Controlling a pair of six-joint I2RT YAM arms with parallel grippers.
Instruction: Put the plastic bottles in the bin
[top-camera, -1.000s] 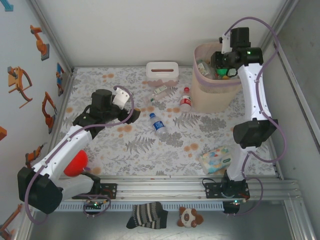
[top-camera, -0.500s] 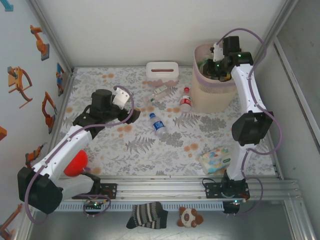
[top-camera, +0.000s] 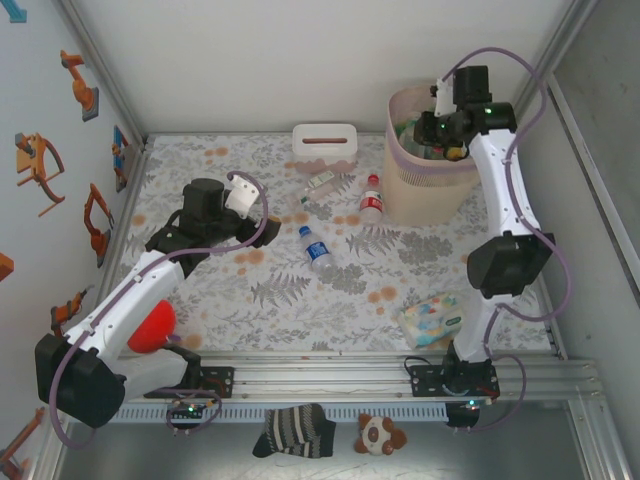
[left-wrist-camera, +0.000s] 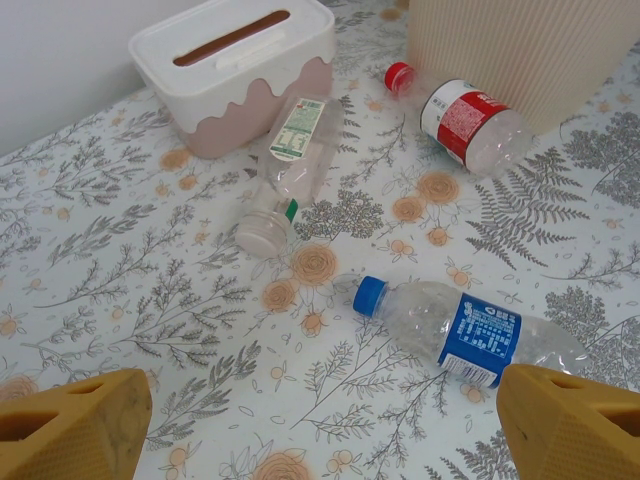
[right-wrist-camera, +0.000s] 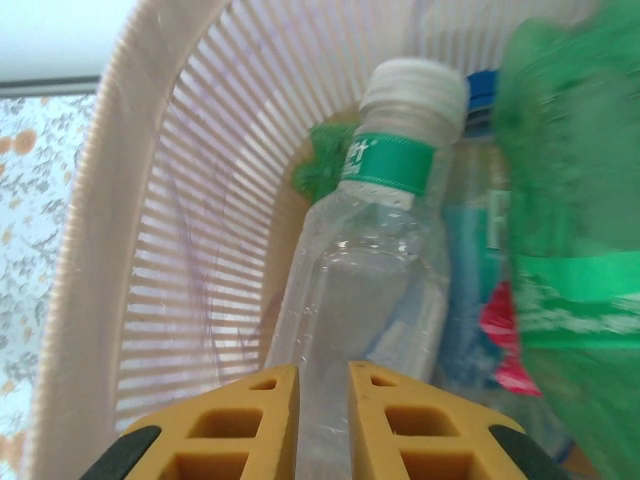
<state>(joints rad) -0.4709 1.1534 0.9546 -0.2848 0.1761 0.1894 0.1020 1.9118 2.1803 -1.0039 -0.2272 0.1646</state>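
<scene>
Spanning white-walled booth (top-camera: 250, 60), floral tabletop (top-camera: 300, 300), 3 bottles (top-camera: 316, 248), L jaws spread, R jaws clenched over bin (top-camera: 420, 195).

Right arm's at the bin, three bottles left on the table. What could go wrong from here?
Red-cap bottle lies right beside the bin: grabbing it may knock the bin. Blue-cap bottle lies on its side and may roll as the open left gripper closes.

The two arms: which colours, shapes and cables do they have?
Both the left arm and the right arm have slim white links, bulky black joint housings and a looping pale purple cable. Small green lights glow on the right arm. The left fingers and the right fingers are blocky, yellow-orange.
</scene>
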